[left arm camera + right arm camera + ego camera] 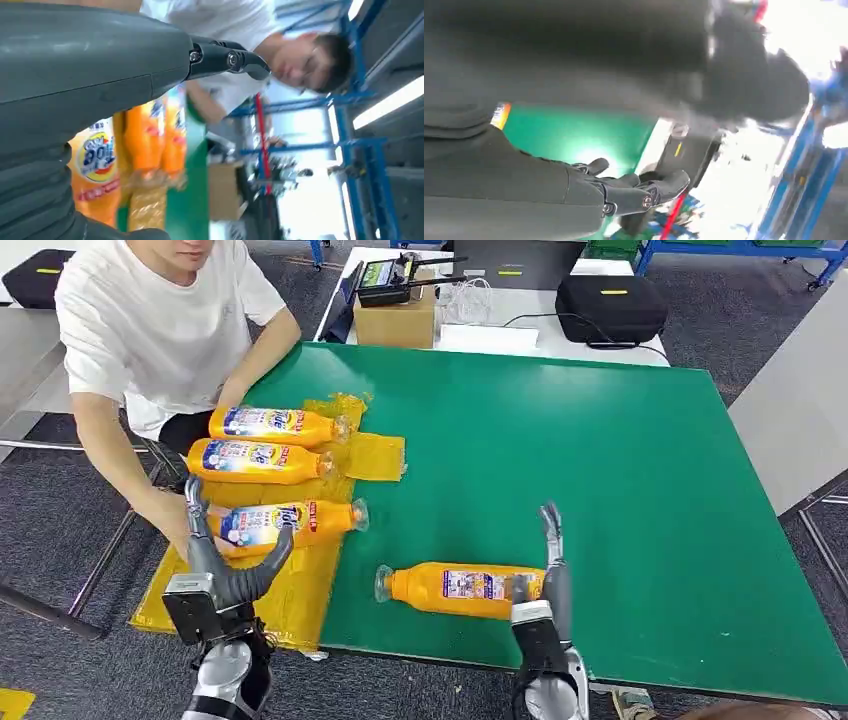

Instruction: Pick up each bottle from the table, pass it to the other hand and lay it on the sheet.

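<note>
Three orange bottles lie side by side on the yellow sheet (300, 580) at the table's left: a far one (275, 425), a middle one (255, 461) and a near one (285, 523). My left hand (225, 565) is raised in front of the near bottle, fingers and thumb spread apart, holding nothing; its label (97, 160) shows past my palm. A fourth orange bottle (455, 589) lies on the green table (560, 440) near the front edge, cap pointing left. My right hand (545, 575) stands at its base end, fingers (639, 192) stretched out straight.
A person (150, 320) in a white shirt sits at the table's left, one hand by the far bottle, the other close to my left hand. A cardboard box (395, 320) and a black bag (610, 305) sit on the white table behind.
</note>
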Tool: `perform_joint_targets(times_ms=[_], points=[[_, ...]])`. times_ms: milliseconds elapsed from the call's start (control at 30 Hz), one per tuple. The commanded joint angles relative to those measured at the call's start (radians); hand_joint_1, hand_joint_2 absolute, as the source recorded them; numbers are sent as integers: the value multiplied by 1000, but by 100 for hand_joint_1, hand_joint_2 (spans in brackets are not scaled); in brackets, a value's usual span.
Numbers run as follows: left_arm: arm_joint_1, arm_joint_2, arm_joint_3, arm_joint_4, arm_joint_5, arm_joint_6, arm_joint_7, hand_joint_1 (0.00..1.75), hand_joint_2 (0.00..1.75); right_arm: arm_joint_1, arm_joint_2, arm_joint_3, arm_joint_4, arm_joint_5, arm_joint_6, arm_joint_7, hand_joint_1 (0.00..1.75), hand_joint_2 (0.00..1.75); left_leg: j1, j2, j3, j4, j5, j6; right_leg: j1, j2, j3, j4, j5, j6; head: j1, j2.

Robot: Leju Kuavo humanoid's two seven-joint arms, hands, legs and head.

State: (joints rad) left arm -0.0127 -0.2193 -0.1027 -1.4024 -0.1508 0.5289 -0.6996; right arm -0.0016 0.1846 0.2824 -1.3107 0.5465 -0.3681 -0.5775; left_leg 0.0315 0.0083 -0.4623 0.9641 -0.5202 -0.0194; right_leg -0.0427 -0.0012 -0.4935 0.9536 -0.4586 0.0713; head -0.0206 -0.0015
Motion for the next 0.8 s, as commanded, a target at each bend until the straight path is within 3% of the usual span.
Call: perform_joint_targets(times_ms=[33, 433, 667, 800], points=[[5, 46, -163, -180, -27, 104, 1, 0, 175, -70, -157, 147, 69, 150, 10, 35, 0, 175, 0, 0, -1, 0, -1, 3, 1, 0, 0, -2, 0, -4, 0, 0], [5, 46, -163, -180, -27, 104, 1, 0, 175, -70, -157, 147, 69, 150, 10, 35, 0, 175, 0, 0, 0, -1, 0, 2, 1, 1, 0, -1, 1, -3, 0, 0], [29, 37, -217, -273, 18, 28, 1, 0, 175, -118, -253, 233, 201, 394, 70, 194, 0, 175, 1, 0, 2, -2, 0, 3, 2, 0, 2, -4, 1, -5, 0, 0], [38, 39, -224, -299, 20, -10, 1, 0, 175, -96, -306, 234, 179, 436, 106, 244, 0, 175, 0, -1, 2, -2, 0, 4, 1, -1, 3, -4, 1, -5, 0, 0]])
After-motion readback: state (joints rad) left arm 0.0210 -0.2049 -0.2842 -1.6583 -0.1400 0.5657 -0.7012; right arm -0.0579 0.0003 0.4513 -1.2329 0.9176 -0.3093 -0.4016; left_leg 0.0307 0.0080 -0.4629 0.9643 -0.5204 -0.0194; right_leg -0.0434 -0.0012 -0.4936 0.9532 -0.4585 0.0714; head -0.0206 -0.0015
